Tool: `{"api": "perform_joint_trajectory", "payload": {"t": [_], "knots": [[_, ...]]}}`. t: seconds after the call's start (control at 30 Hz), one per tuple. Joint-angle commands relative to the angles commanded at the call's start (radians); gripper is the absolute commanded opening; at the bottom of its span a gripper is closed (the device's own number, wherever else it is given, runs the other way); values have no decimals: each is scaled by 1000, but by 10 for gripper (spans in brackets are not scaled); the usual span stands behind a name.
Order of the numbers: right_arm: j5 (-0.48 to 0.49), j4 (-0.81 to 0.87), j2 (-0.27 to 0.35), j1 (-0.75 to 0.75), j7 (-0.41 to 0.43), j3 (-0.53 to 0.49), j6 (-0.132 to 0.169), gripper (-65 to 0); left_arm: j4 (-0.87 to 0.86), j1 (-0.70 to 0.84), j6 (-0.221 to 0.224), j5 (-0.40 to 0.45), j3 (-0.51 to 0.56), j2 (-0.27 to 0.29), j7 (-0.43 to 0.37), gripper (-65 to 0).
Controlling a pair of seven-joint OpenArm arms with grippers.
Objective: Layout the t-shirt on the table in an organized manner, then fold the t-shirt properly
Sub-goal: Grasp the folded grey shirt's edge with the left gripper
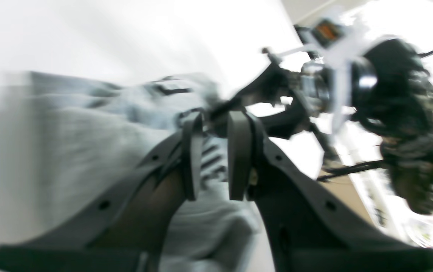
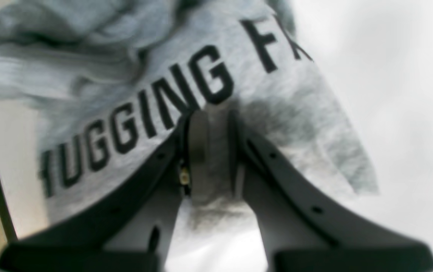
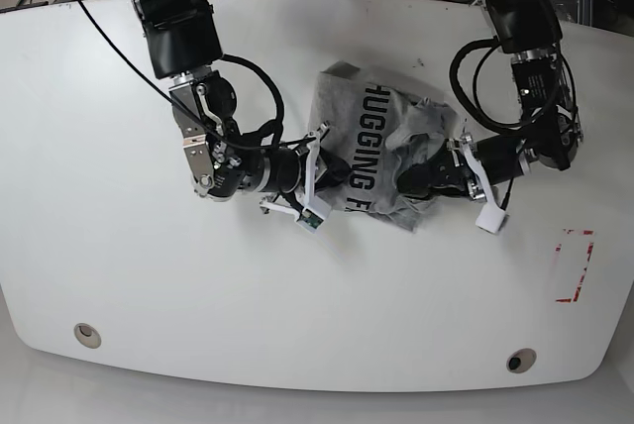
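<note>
while bunched, the t-shirt [image 3: 371, 152] lies between both grippers.

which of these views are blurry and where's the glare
Left wrist view: heavy motion smear over the t-shirt and the other arm, background blown out white. Right wrist view: softer blur, lettering readable. Base view: sharp, with mild sheen on the table.

- Left arm [image 3: 522, 57]: black segmented housings, silver metal joint nr wrist, black cables looped alongside.
- Right arm [image 3: 188, 57]: same black build, silver bracket w/ screws, black cable loops.
- White plastic camera mounts seen at both wrists; small green board on the right one.
- Left gripper [image 1: 216, 158] and right gripper [image 2: 211, 151]: matte black tapered fingers w/ small holes, flat dark pads.
</note>
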Motion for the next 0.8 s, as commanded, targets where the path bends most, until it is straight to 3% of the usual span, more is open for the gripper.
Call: {"api": "perform_joint_trajectory", "payload": {"t": [0.27, 0.47, 0.7, 0.8], "knots": [[0, -29, 18, 2, 34, 0, 0, -566, -2, 28, 0, -9, 149, 2, 2, -535], [0, -29, 23, -2, 38, 0, 0, -568, -2, 35, 0, 80, 209, -3, -3, -535], [2, -28, 23, -2, 38, 2, 0, -568, -2, 54, 0, 95, 199, -152, -3, -535], [2, -26, 23, -3, 38, 2, 0, -568, 0, 78, 0, 95, 135, -213, -3, -535]]}}
